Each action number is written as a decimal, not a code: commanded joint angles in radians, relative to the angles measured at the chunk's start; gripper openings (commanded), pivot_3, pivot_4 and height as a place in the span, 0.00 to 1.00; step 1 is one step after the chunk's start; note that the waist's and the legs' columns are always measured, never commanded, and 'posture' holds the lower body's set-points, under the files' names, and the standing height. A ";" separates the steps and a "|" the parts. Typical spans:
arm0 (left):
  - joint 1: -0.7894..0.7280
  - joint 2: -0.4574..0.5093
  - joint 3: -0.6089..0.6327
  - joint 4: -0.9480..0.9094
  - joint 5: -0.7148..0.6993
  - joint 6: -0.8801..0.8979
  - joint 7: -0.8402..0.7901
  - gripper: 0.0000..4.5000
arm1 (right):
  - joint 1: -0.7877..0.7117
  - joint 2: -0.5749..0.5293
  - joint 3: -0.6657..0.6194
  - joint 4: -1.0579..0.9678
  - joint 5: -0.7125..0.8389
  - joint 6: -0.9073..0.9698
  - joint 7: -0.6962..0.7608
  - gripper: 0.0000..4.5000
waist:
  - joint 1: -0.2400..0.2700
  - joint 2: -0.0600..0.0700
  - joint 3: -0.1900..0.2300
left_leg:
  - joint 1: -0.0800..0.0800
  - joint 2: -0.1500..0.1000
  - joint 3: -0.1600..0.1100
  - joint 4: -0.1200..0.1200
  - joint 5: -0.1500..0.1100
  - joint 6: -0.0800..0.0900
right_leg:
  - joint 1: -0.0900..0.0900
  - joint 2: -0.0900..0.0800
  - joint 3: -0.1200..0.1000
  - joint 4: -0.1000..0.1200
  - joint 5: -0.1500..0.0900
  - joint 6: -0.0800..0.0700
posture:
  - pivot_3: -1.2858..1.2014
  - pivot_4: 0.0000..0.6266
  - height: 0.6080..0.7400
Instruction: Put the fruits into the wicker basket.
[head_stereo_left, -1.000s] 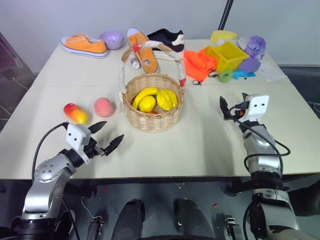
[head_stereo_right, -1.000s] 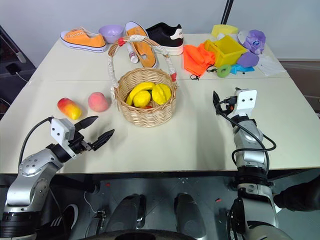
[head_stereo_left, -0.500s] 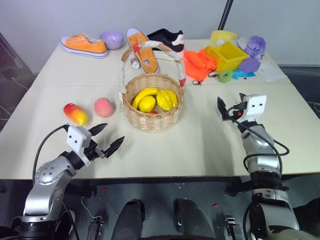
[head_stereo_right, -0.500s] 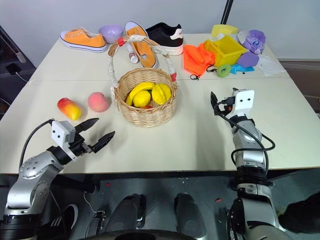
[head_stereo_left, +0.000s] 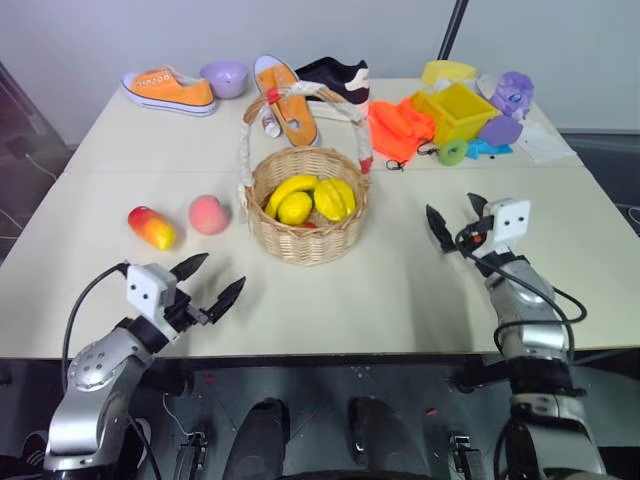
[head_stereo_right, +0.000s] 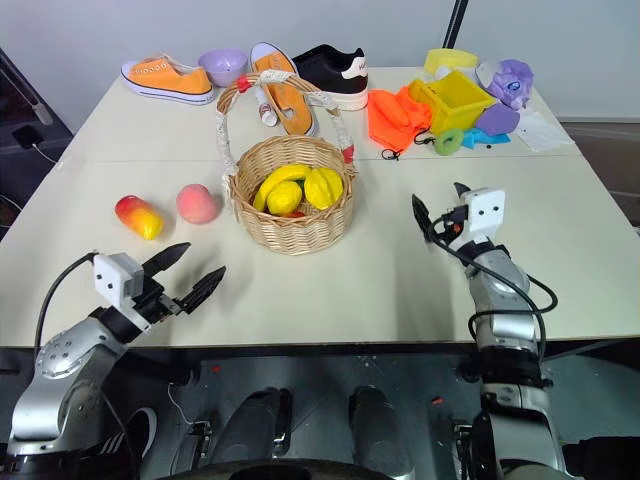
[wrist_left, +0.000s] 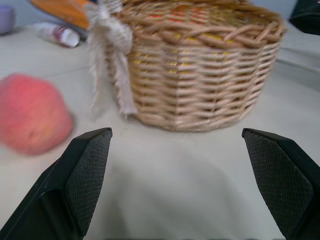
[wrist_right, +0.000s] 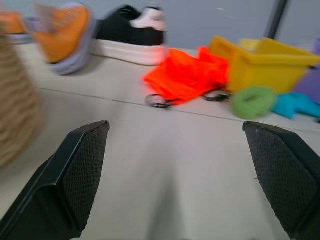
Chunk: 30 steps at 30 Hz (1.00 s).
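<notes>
The red-orange-yellow mango and the pink peach lie side by side on the table, left of the wicker basket. The basket stands mid-table with its arched handle up and holds yellow fruits. My left gripper is open and empty near the table's front edge, nearer than the peach and apart from it. In the left wrist view the peach and the basket lie ahead of its fingers. To the right of the basket, my right gripper hangs open and empty over bare table.
Along the table's far side lie an orange sneaker, a purple bowl, an orange shoe, a black shoe, an orange cloth, a yellow toy cart and purple items.
Both arms have moved only slightly. The right gripper has shifted slightly left and turned. Both stay open; the fruits and basket have not moved.
</notes>
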 joint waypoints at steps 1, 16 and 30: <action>0.034 -0.025 0.088 -0.037 -0.005 -0.046 0.065 1.00 | 0.087 -0.038 -0.014 -0.178 0.092 0.024 0.107 0.99 | 0.000 0.000 0.000 | 0.000 0.000 0.000 0.000 0.000 0.000 | 0.000 0.000 0.000 0.000 0.000 0.000 | 0.52 0.24 1.00; 0.149 -0.127 0.194 -0.071 -0.074 -0.016 0.211 1.00 | 0.396 -0.179 0.038 -0.547 0.262 0.121 0.421 0.99 | 0.002 -0.002 -0.001 | 0.000 0.001 0.001 0.001 0.000 0.000 | 0.001 -0.001 0.000 -0.004 -0.001 0.000 | 0.52 0.24 1.00; -0.078 -0.067 0.163 -0.124 -0.042 0.258 0.468 1.00 | 0.325 -0.210 0.110 -0.485 0.161 0.015 0.517 0.99 | 0.004 -0.003 -0.001 | 0.000 -0.001 0.001 0.002 0.000 0.000 | 0.001 -0.001 0.000 -0.003 0.000 0.000 | 0.52 0.24 1.00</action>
